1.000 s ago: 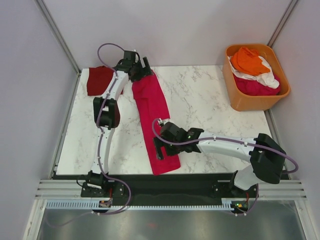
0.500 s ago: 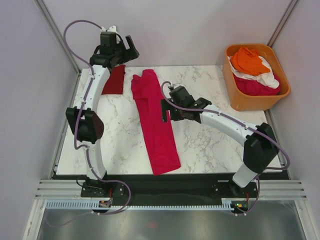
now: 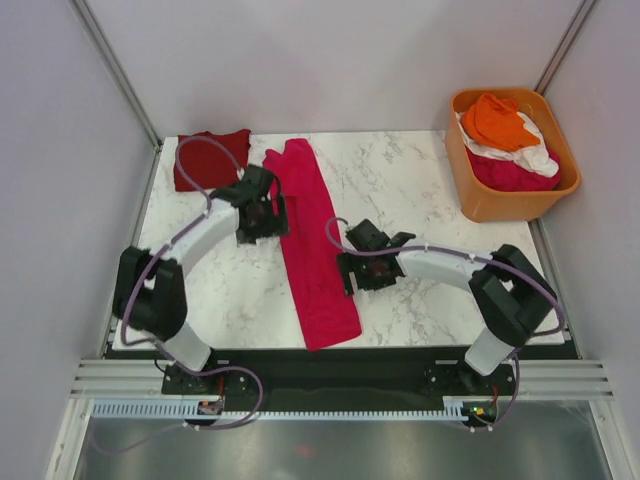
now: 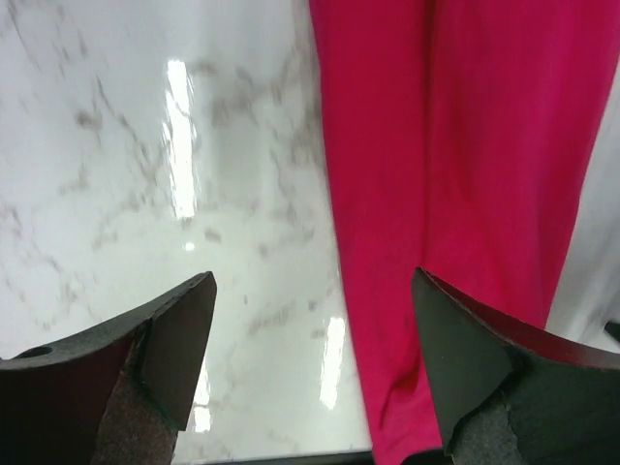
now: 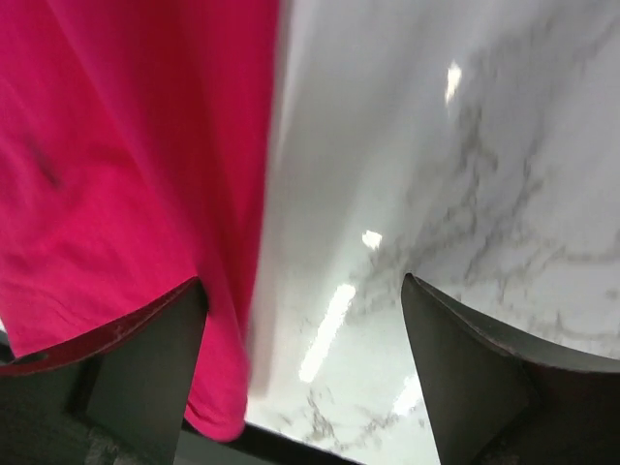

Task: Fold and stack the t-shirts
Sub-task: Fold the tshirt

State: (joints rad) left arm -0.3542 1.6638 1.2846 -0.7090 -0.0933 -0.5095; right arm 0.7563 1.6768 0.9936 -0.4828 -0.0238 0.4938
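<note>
Dropped in to flank the bright magenta-pink cloth t-shirt (image 3: 315, 250), a long strip on the white marble table (image 3: 420, 180): left gripper (image 3: 262, 215) and right gripper (image 3: 355, 270), both wide apart, holding nothing. Likely readying the crosswise fold.

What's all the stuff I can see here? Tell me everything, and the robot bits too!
long t-shirt: one, bright pink, folded into a strip, middle of the table, running back to front
folded t-shirt: one, dark red, back left corner
tub: one, orange, back right corner
orange cloth: one, top of the tub's pile
white cloth: one, under the orange
pink cloth: one, pink-red, lowest in the tub
table: one, white marble
left gripper: one, black, open, over the long t-shirt's left edge
right gripper: one, black, open, over its right edge
</note>
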